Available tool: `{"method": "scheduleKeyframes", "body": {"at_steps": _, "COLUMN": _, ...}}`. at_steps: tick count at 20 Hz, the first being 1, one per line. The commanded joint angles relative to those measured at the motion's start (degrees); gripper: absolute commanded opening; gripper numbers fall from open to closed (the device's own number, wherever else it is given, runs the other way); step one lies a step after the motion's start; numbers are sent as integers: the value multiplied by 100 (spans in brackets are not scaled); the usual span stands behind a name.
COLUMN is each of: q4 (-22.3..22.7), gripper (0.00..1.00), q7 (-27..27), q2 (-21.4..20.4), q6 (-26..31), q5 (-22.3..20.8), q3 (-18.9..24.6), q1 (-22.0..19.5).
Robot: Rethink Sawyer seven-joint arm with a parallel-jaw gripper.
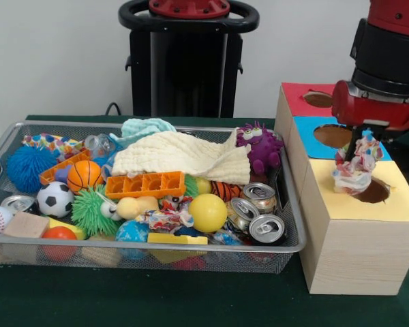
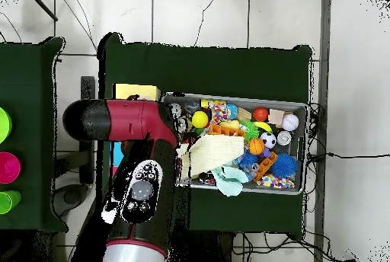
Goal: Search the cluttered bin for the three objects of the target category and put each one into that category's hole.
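No words, brand names or numbers can be read anywhere (the printed wrappers and the drink cans (image 1: 260, 211) in the wire bin (image 1: 0, 153) show only illegible colour patches).

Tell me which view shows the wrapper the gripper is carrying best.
The front view. There the crumpled colourful wrapper hangs under the gripper, just above the hole in the yellow box top. In the overhead view the red arm covers it, so neither the wrapper nor the gripper shows.
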Motion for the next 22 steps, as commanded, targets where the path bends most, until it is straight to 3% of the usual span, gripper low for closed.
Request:
{"method": "scheduleKeyframes", "body": {"at_steps": 1, "q4": 240, "gripper": 0, "q7": 1517, "q2": 368, "q6": -283, "q5": 293, "q3": 432, "q1": -39}}
{"method": "scheduleKeyframes", "body": {"at_steps": 7, "q4": 72, "gripper": 0, "q7": 1457, "q2": 516, "q6": -273, "q5": 395, "q3": 451, "q1": -33}}
{"method": "scheduleKeyframes", "body": {"at_steps": 22, "q4": 302, "gripper": 0, "q7": 1483, "q2": 525, "q6": -528, "q5": 585, "q3": 450, "q1": 89}}
